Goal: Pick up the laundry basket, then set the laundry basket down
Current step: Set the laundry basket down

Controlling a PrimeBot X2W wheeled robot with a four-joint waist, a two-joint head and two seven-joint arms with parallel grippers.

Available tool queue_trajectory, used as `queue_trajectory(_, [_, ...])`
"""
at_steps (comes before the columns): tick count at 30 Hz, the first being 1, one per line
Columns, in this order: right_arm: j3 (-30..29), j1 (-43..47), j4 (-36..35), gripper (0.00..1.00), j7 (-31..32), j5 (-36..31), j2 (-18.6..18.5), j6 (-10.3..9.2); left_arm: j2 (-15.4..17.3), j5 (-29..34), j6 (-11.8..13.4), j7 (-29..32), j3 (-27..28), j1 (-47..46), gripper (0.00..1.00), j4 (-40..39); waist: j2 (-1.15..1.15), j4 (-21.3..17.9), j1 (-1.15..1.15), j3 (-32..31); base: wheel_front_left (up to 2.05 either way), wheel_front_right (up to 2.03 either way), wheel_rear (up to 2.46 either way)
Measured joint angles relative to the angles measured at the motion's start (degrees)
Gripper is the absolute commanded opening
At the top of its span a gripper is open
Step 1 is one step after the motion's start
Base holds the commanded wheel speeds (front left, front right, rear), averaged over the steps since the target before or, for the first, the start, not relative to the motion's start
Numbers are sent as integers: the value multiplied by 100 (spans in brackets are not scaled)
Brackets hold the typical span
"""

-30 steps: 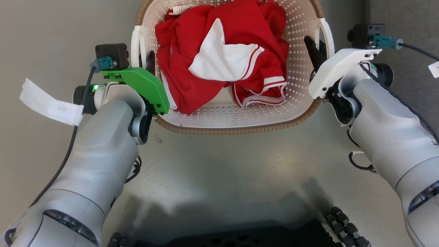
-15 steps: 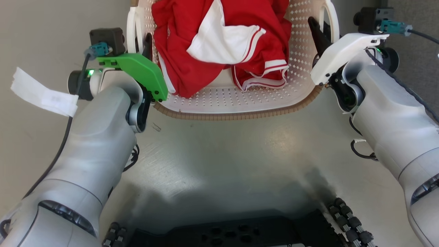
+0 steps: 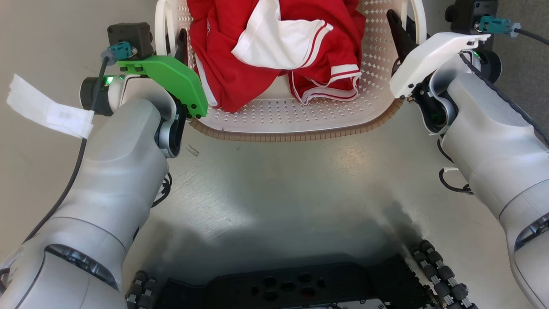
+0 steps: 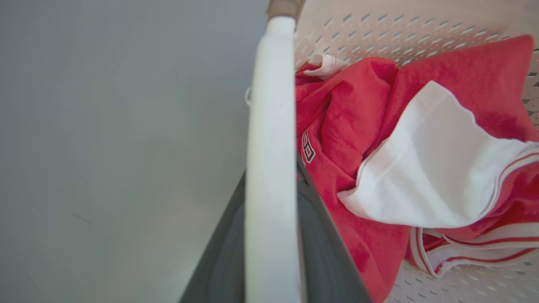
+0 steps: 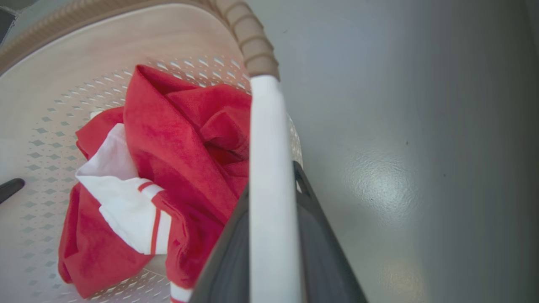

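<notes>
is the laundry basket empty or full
Not empty: a crumpled red and white garment lies in the laundry basket, leaving some perforated floor bare.

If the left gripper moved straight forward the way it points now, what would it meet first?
The left gripper has the white handle of the laundry basket between its fingers. Going straight on, it would probably slide along the handle and meet the brown rim at its end, though depth is unclear.
</notes>
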Motion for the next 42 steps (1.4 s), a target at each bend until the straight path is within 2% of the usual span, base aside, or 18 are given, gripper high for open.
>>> queue_trajectory(12, [-78, -15, 14, 0, -9, -51, 15, 0, 0, 0, -3, -2, -48, -51, 0, 40, 0, -4, 0, 92, 0, 0, 0])
queue_trajectory(13, [-98, -27, 12, 14, -9, -54, 14, 0, 1, 0, -8, -19, -54, -57, 0, 41, 0, -6, 0, 96, 0, 0, 0])
queue_trajectory(14, [-115, -40, 12, 36, -9, -60, 14, 0, 1, 0, -9, -19, -56, -60, 27, 41, 0, -7, 0, 99, 0, 0, 0])
queue_trajectory(15, [-125, -54, 12, 82, -9, -66, 14, 2, 1, 0, -11, -20, -66, -60, 61, 43, 0, -9, 0, 102, 0, 0, 0])
queue_trajectory(16, [-143, -71, 14, 100, -9, -90, 12, 46, 1, 0, -26, -18, -89, -60, 100, 55, 0, -11, 0, 104, 0, 0, 0])
queue_trajectory(19, [-171, -92, 10, 100, -10, -102, 36, 99, 10, -5, -70, -18, -142, -59, 100, 55, 0, -17, 0, 106, 0, 0, 0])
queue_trajectory(29, [-279, -86, 121, 100, -11, -155, 81, 99, 4, -35, -116, -18, -182, -58, 100, 65, 0, -18, 0, 57, 0, 0, 0])
queue_trajectory(42, [-378, 62, 233, 100, -18, -263, 111, 99, 4, -49, -221, -18, -167, 84, 100, 171, 0, -25, 0, -368, 0, 0, 0])
